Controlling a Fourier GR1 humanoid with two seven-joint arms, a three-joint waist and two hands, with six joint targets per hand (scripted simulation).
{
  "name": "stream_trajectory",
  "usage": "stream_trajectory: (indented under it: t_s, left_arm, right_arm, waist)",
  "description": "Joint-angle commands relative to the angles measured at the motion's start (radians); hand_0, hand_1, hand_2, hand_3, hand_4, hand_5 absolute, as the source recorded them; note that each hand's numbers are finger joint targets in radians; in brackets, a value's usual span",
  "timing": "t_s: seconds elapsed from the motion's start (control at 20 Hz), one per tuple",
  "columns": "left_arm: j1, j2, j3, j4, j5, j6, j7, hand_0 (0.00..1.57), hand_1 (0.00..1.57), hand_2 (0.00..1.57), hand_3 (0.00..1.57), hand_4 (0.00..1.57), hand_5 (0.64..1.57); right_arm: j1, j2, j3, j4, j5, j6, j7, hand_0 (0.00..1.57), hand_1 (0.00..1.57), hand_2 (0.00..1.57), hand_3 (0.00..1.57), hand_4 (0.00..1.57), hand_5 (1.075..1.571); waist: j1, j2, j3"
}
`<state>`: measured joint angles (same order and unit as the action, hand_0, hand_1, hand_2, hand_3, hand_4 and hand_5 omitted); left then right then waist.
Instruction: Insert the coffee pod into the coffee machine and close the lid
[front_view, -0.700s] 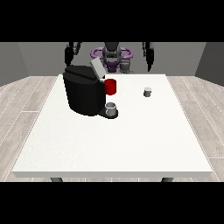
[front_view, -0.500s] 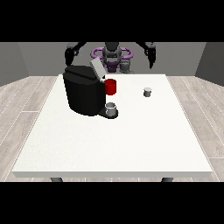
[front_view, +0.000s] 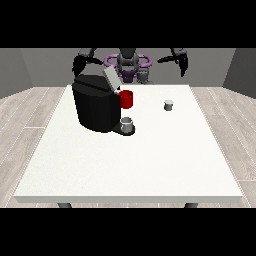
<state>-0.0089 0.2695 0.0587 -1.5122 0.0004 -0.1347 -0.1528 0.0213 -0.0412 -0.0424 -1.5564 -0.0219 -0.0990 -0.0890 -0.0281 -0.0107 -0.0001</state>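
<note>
- The hand at the view's left (front_view: 78, 65) hung raised behind the coffee machine's upper back corner, clear of the table. It held nothing that could be seen, and whether its fingers were straight or curled could not be told.
- The coffee machine (front_view: 95, 105) stood on the left half of the white table (front_view: 125, 165) — a black, boxy body, upright, nearer the far edge than the near one.
- Its lid (front_view: 110, 78), a pale grey flap, stood tilted up at the top right of the body, so the machine was open. What lay in the pod slot under it could not be made out.
- A red part (front_view: 126, 99) jutted from the machine's right side, just under the lid.
- Below that, a small grey cup (front_view: 127, 124) sat on the machine's dark base, touching the front of the body. Its contents could not be seen.
- The coffee pod (front_view: 169, 105) — small, pale and round-topped — rested on the table right of the machine, well apart from it and from both hands.
- The hand at the view's right (front_view: 183, 64) hung in the air beyond the table's far right corner, pointing downward, above and behind the pod. It carried nothing visible; how wide its fingers stood could not be told.
</note>
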Motion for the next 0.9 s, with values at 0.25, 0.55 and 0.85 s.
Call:
stream_trajectory:
  t_s: [0.25,0.55,0.85]
  left_arm:
    - [-0.19,0.066,0.055,0.175,-0.008,-0.058,0.135,0.0,0.0,0.0,0.0,0.0,1.571]
    - [-0.276,0.115,0.116,0.408,-0.045,-0.072,0.035,0.0,0.0,0.0,0.0,0.0,1.571]
    - [-0.363,0.147,0.124,0.554,-0.118,-0.042,0.013,0.0,0.0,0.0,0.0,0.0,1.571]
  right_arm:
    - [-0.082,0.013,-0.005,0.014,-0.009,-0.012,0.002,0.0,0.0,0.0,0.0,0.13,1.571]
    - [-0.126,-0.006,0.007,-0.055,-0.011,0.003,0.064,0.0,0.0,0.0,0.0,0.23,1.571]
    - [-0.124,0.003,0.029,-0.002,0.001,0.008,0.016,0.0,0.0,0.0,0.0,0.33,1.571]
  waist:
    - [-0.048,0.068,0.0001]
    - [-0.092,0.125,-0.0003]
    - [-0.107,0.166,-0.0003]
